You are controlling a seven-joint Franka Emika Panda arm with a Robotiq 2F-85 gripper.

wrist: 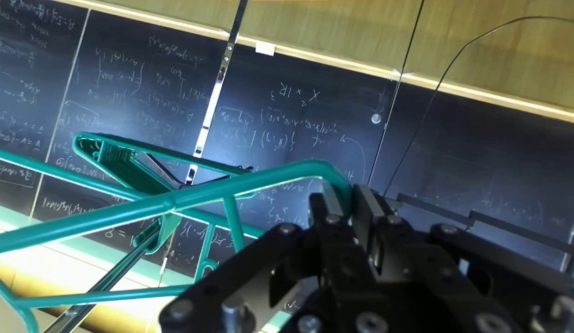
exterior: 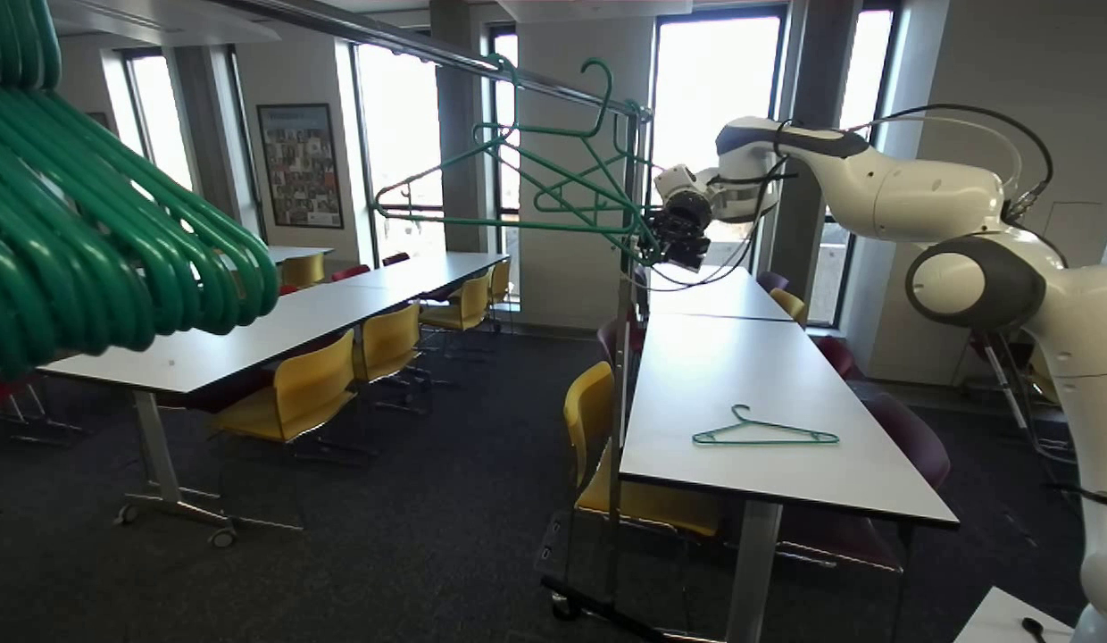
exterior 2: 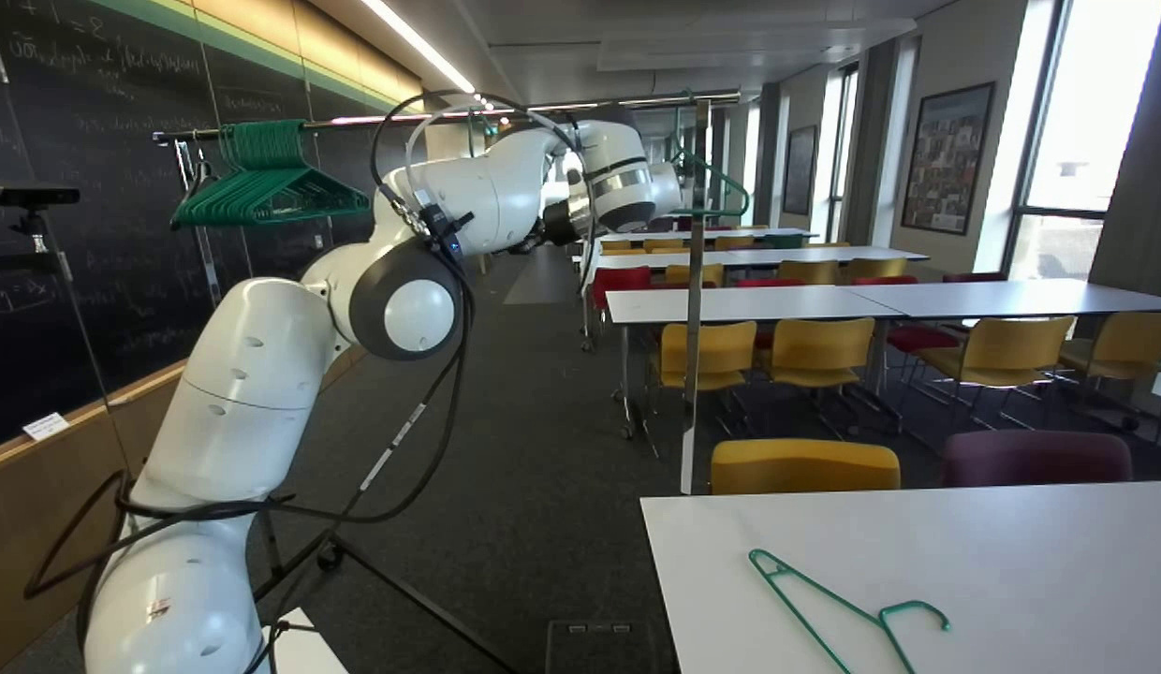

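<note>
Tables (exterior: pixel 741 357) in white, dark carpet (exterior: pixel 446 509), blackboard (wrist: pixel 472 166); tool (wrist: pixel 349 203) tight on green hanger (wrist: pixel 254 181)

Fingers (wrist: pixel 371 206) pinching bent end of green hanger (wrist: pixel 250 183); stacked hangers (wrist: pixel 125 167) beyond; chalk-marked blackboard (wrist: pixel 467 152) behind.

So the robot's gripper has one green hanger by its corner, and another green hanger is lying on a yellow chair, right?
Not quite: the other green hanger lies on a white table, not a yellow chair, as both exterior views show. The gripper does have one green hanger by its corner.
</note>
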